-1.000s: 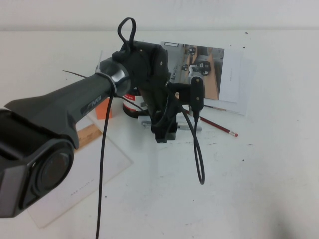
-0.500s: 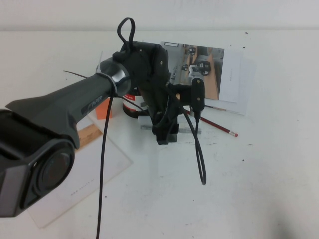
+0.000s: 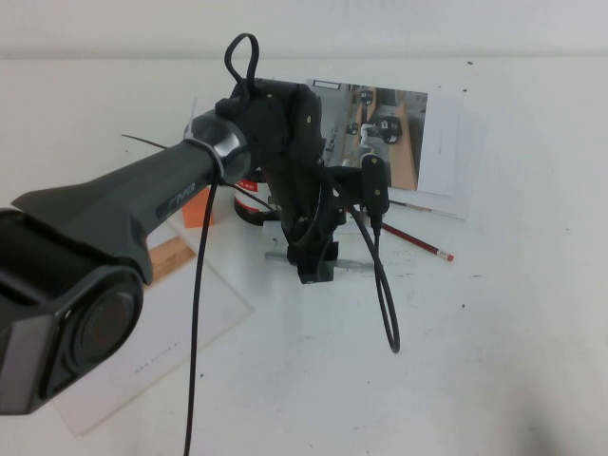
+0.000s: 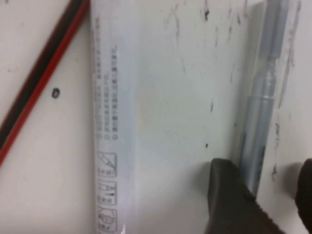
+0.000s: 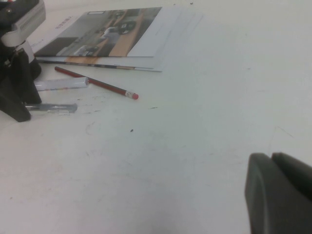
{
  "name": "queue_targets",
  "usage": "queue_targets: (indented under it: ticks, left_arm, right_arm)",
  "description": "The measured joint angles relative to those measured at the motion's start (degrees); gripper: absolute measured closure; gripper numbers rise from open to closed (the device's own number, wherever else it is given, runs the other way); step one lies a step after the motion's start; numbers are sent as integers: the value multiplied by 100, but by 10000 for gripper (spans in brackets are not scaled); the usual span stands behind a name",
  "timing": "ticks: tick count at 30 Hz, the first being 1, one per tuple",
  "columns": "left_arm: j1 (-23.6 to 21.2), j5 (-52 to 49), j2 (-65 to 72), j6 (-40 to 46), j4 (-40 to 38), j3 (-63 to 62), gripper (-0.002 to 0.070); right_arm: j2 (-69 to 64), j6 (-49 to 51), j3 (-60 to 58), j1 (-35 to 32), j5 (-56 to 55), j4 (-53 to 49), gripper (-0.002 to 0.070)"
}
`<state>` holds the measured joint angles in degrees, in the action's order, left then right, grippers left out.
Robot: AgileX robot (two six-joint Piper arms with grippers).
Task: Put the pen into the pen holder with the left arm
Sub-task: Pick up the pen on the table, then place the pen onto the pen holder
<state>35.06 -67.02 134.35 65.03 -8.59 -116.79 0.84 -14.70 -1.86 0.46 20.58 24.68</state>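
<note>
Step in hand: grasp. left gripper [image 3: 313,271] is sitting down at table level right over the pen [image 4: 258,122], jaws standing apart, one finger on each side of the barrel, nothing clamped yet. The pen is lying flat on the table [image 3: 494,361], not lifted, both ends sticking out past the gripper in the high view.

white strip [image 4: 114,122] is lying just beside the pen, roughly parallel, not touching. red pencil [image 4: 39,83] is lying beyond the strip, further from the pen.

pen holder [image 3: 250,183] is standing near the pen, behind the left arm [image 3: 161,204], mostly hidden; only a bit of red band and white label is showing. What is in it I cannot tell from here.

Next move, as a judgement: pinch shut on the barrel only, keeping the strip out, then lift, tip the pen toward upright and carry it over the holder mouth before letting go.

right gripper [image 5: 280,190] is hanging low over bare table, well apart from the pen; jaws together
</note>
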Motion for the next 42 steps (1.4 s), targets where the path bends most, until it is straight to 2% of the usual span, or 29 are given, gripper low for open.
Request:
queue_targets:
  ticks: [12, 14, 18, 19, 30, 39, 42]
  left_arm:
    - [0, 9, 66, 0, 43, -57, 422]
    - [0, 9, 66, 0, 43, -66, 454]
    - [0, 9, 78, -12, 43, -69, 607]
    - [0, 4, 78, -12, 43, -69, 624]
    - [59, -160, -185, -350, 67, 20, 630]
    - [67, -272, -1609, -901, -473, 43, 630]
    - [67, -200, -2014, -1331, -497, 43, 630]
  right_arm:
    - [0, 0, 0, 0, 0, 0, 698]
    - [0, 0, 0, 0, 0, 0, 698]
    - [0, 0, 0, 0, 0, 0, 698]
    - [0, 0, 0, 0, 0, 0, 698]
    - [0, 0, 0, 0, 0, 0, 698]
    - [0, 0, 0, 0, 0, 0, 698]
    - [0, 0, 0, 0, 0, 0, 698]
